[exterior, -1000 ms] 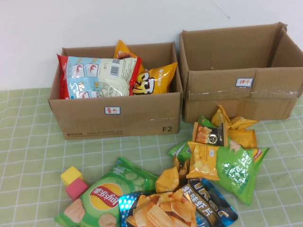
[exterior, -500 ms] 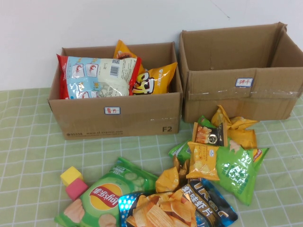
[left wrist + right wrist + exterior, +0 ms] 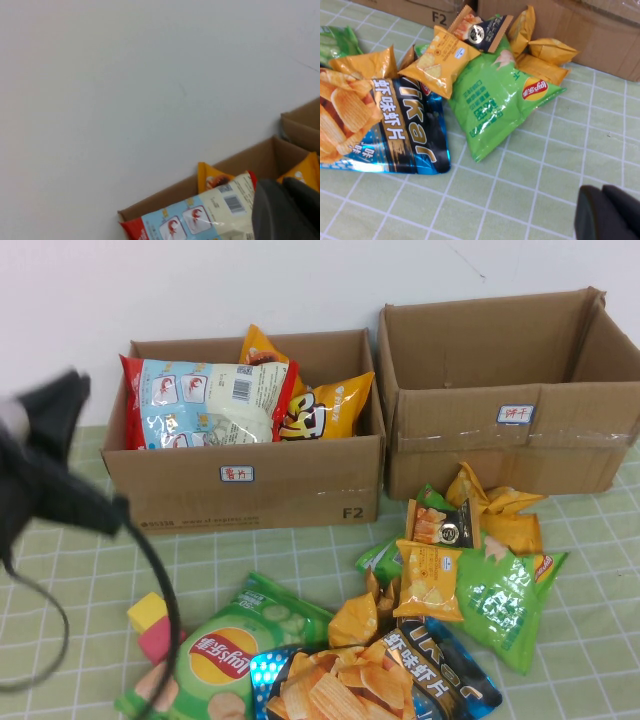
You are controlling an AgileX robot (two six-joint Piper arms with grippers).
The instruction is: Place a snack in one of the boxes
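I have the left gripper point(image 3: 287, 210) raised at nine o'clock, fingers pressed together on nothing, aimed past the left box point(image 3: 250, 490), half full of bags. The right gripper point(image 3: 607, 212), also closed and empty, hovers in front of the snack pile point(image 3: 440, 570) at five o'clock. The right box point(image 3: 560, 440), at one o'clock, gapes open, brown corrugated, white-labelled.

Two brown cardboard boxes point(image 3: 400, 420) stand side by side, flaps open; left holds snack bags point(image 3: 240, 400); right looks empty.
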